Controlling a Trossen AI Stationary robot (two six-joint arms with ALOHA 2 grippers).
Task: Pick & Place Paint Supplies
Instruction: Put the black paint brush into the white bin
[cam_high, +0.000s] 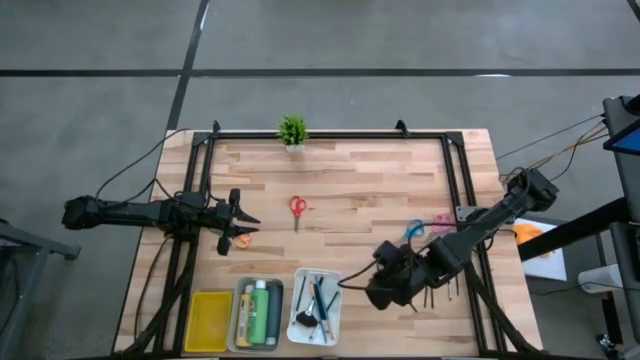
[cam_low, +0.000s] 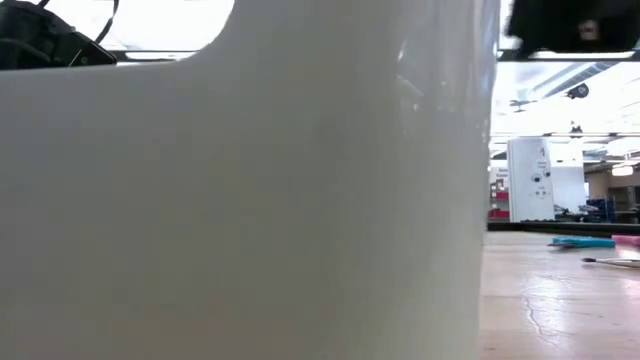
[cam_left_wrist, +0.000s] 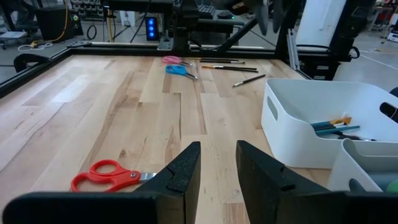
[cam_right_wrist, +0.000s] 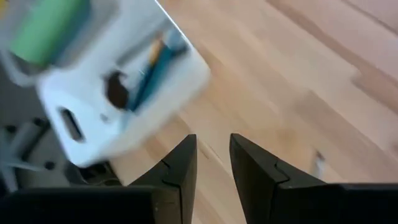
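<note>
Scissors with red handles are seen lying on the table just before the left gripper. Nothing is held between its slightly parted fingers. Right gripper is also empty, slightly parted, near the white tray. Scissors could be pushed away if the jaws are lowered badly.

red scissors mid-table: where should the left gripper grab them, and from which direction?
Grip the red scissors from straight above, at the narrow neck where the handle loops meet the blades. They lie flat on the table, handles toward the plant, blades toward the trays, so close the fingers across the neck. The loops look too wide, the blades too thin. Nothing crowds them; the left gripper sits nearby, apparently empty.
</note>
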